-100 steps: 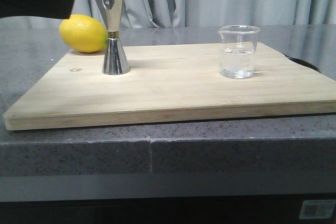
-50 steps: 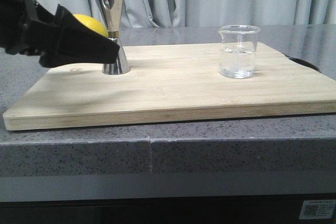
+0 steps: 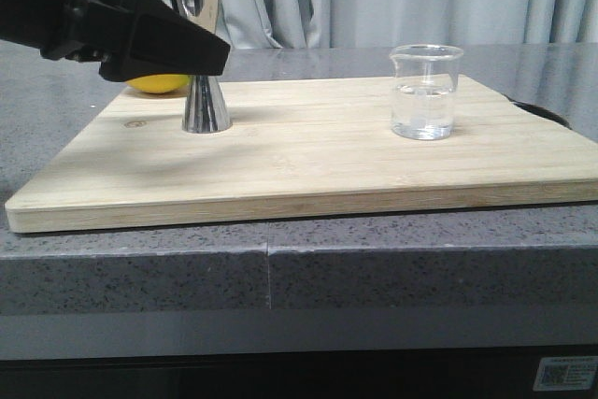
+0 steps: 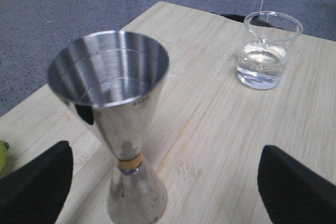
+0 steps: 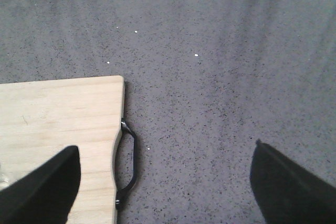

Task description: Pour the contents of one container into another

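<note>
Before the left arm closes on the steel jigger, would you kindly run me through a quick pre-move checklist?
1. Left gripper open, fingers either side of the jigger: ok.
2. Tall polished steel hourglass jigger upright on the pale wooden cutting board: ok.
3. Jigger's upper cup empty, seen in the left wrist view: ok.
4. Small clear glass beaker upright, holding clear liquid: ok.
5. Right gripper open but over the grey stone counter, away from the beaker: not ok.
6. Yellow lemon clear of the left fingers: cannot tell.
</note>
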Available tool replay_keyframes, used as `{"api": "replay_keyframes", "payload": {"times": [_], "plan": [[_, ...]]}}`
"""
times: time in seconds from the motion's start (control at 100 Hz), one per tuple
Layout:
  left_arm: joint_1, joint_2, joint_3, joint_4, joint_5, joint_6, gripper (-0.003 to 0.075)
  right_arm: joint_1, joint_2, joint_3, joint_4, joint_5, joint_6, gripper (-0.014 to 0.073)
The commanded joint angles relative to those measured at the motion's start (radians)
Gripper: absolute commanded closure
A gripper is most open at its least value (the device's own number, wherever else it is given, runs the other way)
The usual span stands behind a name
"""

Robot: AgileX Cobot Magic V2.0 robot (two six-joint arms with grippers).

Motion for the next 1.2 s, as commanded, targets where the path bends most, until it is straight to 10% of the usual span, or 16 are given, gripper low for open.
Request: {"api": "replay_keyframes", "payload": {"times": [0.0, 0.86, 1.19], "plan": [[-0.009, -0.03, -0.032, -0.069, 0.06, 0.014, 0.0087, 0.001, -0.002, -0.034, -0.013, -0.074, -0.008, -0.0001], [-0.009, 0.169, -0.153, -0.069, 0.204, 0.016, 0.0096, 0.001, -0.002, -0.034, -0.02, -0.078, -0.008, -0.0001], [-0.009, 0.169, -0.153, -0.069, 0.204, 0.021, 0.0351, 0.001, -0.002, -0.034, -0.02, -0.078, -0.008, -0.0001]]}}
